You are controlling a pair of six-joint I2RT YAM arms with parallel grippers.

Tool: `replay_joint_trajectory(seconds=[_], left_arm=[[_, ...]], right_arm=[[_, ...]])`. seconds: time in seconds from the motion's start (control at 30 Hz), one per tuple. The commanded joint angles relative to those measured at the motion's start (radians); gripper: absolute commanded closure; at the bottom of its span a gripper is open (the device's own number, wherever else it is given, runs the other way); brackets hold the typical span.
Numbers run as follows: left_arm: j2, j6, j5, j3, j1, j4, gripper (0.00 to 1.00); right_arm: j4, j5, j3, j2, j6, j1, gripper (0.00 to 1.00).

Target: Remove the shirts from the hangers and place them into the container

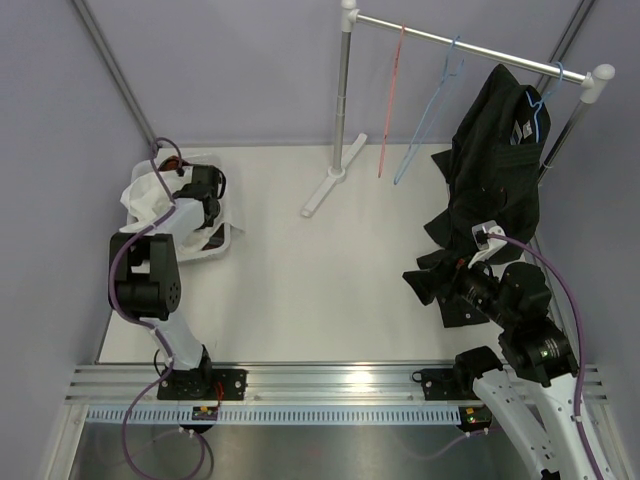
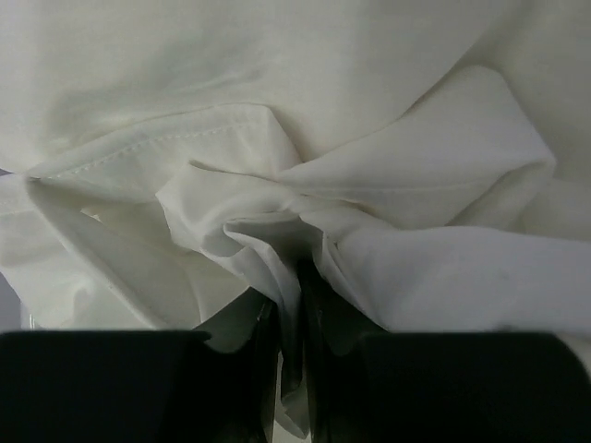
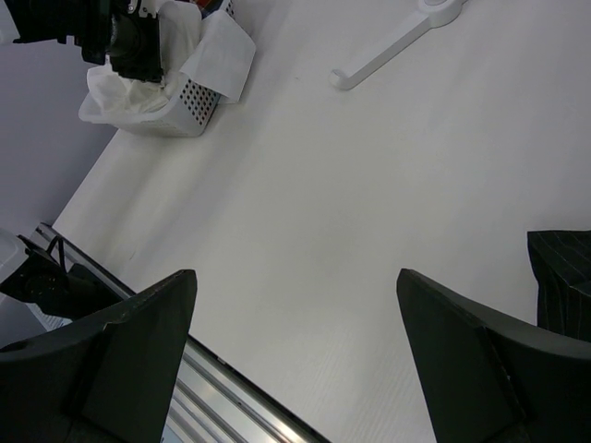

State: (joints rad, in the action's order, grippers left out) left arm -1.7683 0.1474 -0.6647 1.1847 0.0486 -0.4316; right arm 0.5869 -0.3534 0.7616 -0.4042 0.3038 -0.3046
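The left gripper (image 2: 291,309) reaches into a shallow white lattice-sided plastic basket (image 3: 191,100) at the far left of the white table (image 1: 330,280), its dark fingers nearly together, pinching a fold of the crumpled plain white shirt (image 2: 369,148) lying in it. The right gripper (image 3: 295,286) hovers over the table with fingers spread wide and empty, beside a pinstriped black shirt (image 1: 495,150) hanging from a light blue wire hanger (image 1: 545,100) at the right end of a chrome rail (image 1: 470,48).

- Container (image 3: 196,100) at the worktop's (image 1: 320,290) far left, shirts in it.
- Rail (image 1: 480,48) behind, right: two bare hangers (image 1: 430,110) left of a third hanger (image 1: 545,100) carrying another shirt (image 1: 495,160).
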Motion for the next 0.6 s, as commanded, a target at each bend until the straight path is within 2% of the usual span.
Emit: replay_joint_trajectory(seconds=[0.0, 0.07, 0.1, 0.13, 0.2, 0.27, 0.4, 0.57], left_arm=[[-0.033, 0.064, 0.125, 0.016, -0.006, -0.074, 0.75], [-0.028, 0.096, 0.117, 0.050, -0.007, -0.122, 0.63], [0.004, 0.099, 0.123, 0.059, -0.007, -0.143, 0.54], [0.030, 0.101, 0.128, 0.062, -0.007, -0.144, 0.34], [0.128, 0.113, 0.132, 0.066, -0.007, -0.145, 0.22], [0.194, 0.118, 0.137, 0.072, -0.006, -0.145, 0.14], [0.309, 0.098, 0.123, 0.105, 0.005, -0.171, 0.09], [0.369, 0.086, 0.073, 0.133, 0.042, -0.219, 0.03]], right_arm=[[-0.036, -0.018, -0.008, 0.002, 0.006, 0.002, 0.01], [-0.039, -0.018, -0.010, 0.005, 0.008, 0.002, 0.01], [-0.041, -0.021, -0.010, 0.004, 0.008, 0.002, 0.01], [-0.041, -0.022, -0.010, 0.005, 0.008, 0.002, 0.01], [-0.039, -0.024, -0.010, 0.010, 0.008, 0.002, 0.00], [-0.039, -0.024, -0.010, 0.015, 0.006, 0.002, 0.00], [-0.047, -0.028, -0.015, 0.011, 0.011, 0.004, 0.01], [-0.045, -0.030, -0.013, 0.011, 0.011, 0.002, 0.01]])
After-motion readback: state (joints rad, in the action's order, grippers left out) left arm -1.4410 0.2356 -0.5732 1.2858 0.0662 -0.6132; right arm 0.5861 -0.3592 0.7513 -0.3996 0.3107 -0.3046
